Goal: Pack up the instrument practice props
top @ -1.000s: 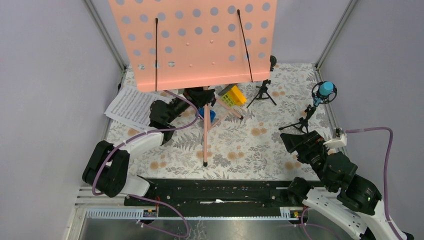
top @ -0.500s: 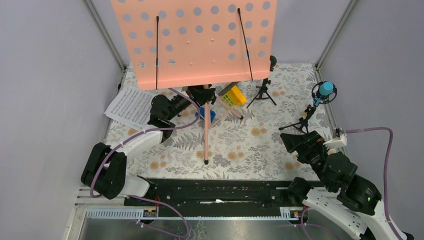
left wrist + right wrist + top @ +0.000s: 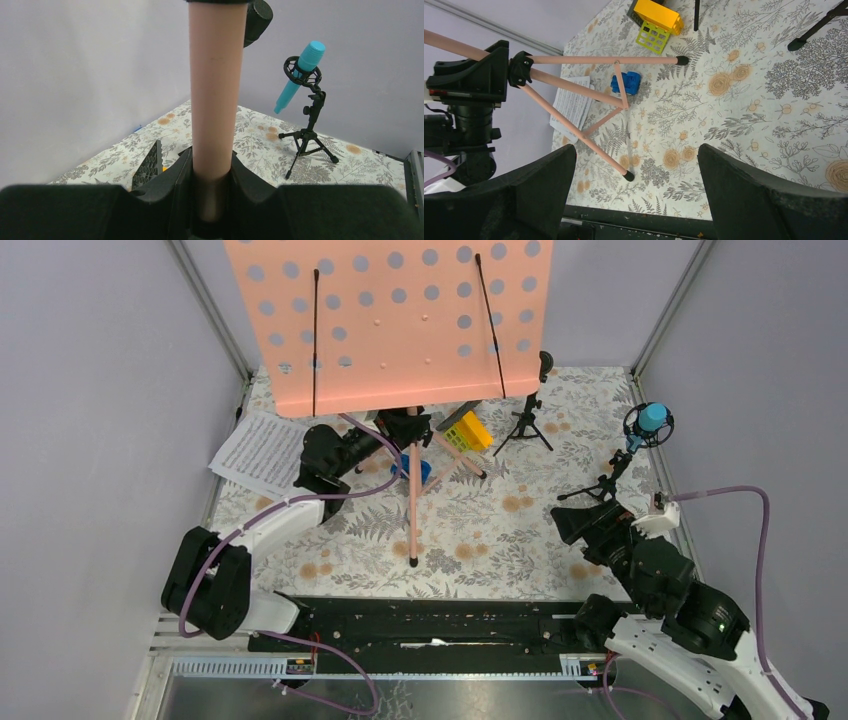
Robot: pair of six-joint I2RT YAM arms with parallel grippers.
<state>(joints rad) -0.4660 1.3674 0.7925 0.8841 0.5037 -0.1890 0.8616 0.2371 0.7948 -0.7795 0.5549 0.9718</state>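
Note:
The pink perforated music stand [image 3: 400, 320] stands at the back, its tripod legs [image 3: 412, 500] spread on the floral mat. My left gripper [image 3: 397, 430] is shut on the stand's pink pole [image 3: 214, 90] just above the tripod hub. White sheet-music pages [image 3: 255, 452] lie at the left edge. The black mic [image 3: 528, 412] on its small tripod stands behind the stand. The blue mic [image 3: 650, 420] on its tripod stands at the far right and also shows in the left wrist view [image 3: 300, 75]. My right gripper [image 3: 575, 522] is open and empty, hovering near the blue mic's tripod.
A small blue toy car [image 3: 626, 82] sits between the tripod legs. A yellow block [image 3: 656, 17] with a yellow-green piece [image 3: 653, 37] lies behind the legs, next to a black studded plate [image 3: 149, 167]. Grey walls enclose the mat on three sides.
The left arm has shifted slightly back and right with the stand's pole in its grip; the front tripod foot moved a little. The right gripper has edged left and forward.

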